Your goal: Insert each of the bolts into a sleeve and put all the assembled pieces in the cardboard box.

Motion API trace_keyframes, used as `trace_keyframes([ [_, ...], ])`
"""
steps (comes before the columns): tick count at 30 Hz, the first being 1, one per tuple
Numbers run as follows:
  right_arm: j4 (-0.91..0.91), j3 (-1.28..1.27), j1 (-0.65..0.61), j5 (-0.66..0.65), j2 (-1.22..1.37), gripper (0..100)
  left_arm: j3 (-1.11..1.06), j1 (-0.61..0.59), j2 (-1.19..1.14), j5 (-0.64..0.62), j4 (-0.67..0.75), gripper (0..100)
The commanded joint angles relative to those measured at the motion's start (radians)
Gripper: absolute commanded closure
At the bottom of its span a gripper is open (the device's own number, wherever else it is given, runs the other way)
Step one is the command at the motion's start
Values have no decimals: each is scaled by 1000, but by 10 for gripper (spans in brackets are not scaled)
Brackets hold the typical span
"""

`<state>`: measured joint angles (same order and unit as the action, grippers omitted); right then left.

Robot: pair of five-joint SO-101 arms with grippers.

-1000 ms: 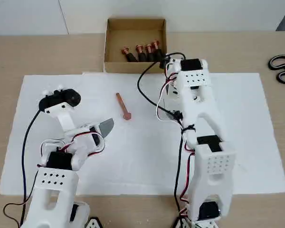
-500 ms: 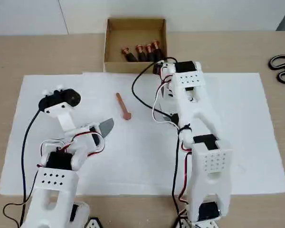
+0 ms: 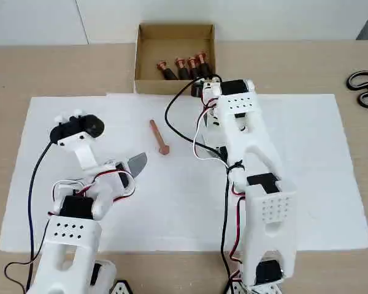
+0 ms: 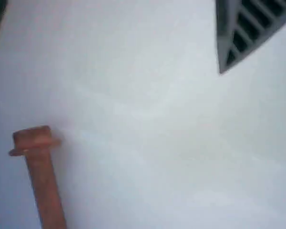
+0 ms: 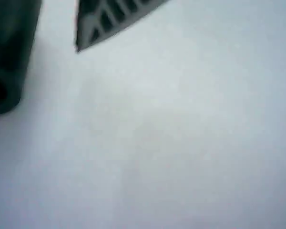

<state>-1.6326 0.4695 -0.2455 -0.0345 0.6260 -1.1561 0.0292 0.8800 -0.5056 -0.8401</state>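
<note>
Box (image 3: 137, 55): 4 assembled pcs (image 3: 183, 66) inside, done.
Bolt (image 3: 160, 136): last one, bare, just outside box front.
R gripper (image 3: 202, 90): at box front; grip can't tell.
Sleeve (image 5: 7, 57): empty, by R gripper.
L gripper (image 3: 135, 164): wide, empty, left of bolt.

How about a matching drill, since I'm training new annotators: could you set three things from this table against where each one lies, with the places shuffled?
Things:
1. loose bolt
2. assembled pieces
3. scissors

Places:
A. inside the cardboard box
B. on the bare table, at its right edge
C. lying on the white sheet

Pairs: 1-C, 2-A, 3-B
</note>
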Motion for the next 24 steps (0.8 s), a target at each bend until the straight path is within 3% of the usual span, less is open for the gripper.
trace_keyframes([
  [1,28,9,15,-9,7,838,4,5,11,11,15,707],
  [12,44,14,19,-44,97,958,4,5,11,11,15,707],
  [16,-8,34,35,-112,47,995,5,0,11,15,12,707],
  [19,-44,49,64,-130,-64,995,19,9,11,143,-28,707],
  [24,-47,43,114,-189,-306,995,219,20,5,315,-282,707],
])
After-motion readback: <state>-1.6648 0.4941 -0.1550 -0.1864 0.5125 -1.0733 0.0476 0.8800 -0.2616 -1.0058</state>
